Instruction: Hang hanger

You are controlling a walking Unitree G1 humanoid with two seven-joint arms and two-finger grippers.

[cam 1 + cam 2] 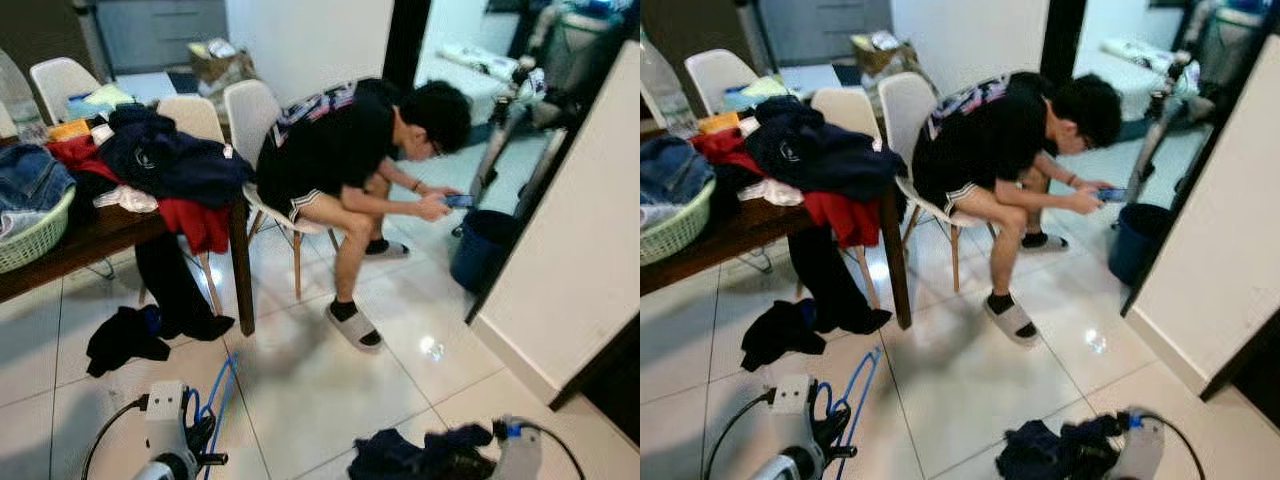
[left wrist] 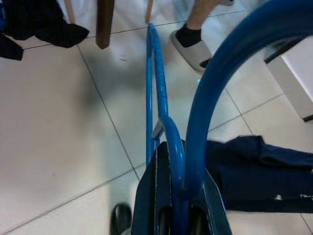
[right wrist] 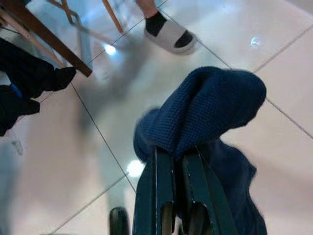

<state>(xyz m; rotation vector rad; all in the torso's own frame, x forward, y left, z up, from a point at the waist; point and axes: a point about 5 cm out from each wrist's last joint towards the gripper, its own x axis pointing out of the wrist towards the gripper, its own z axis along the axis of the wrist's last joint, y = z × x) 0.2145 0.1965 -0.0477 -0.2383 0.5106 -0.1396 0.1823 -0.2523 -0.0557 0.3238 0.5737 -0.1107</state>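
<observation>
The left claw [image 2: 178, 215] is clamped on the blue hanger [image 2: 161, 117], low over the floor. The right claw [image 3: 178, 205] grips a blue top [image 3: 205, 112]. A basket [image 1: 35, 240] on the tabletop [image 1: 100, 235] holds jeans [image 1: 30, 175].

head pair: high, forward-down | wrists: close, floorward | shared: floor [image 1: 330, 390]

The blue hanger [image 2: 161, 98] runs out past the left wrist view's top and right edges. The navy garment [image 3: 205, 112] covers the right gripper's [image 3: 178, 161] jaws at the tips and is cut by the lower edge. The basket [image 1: 35, 235] leaves the frame at the left.
</observation>
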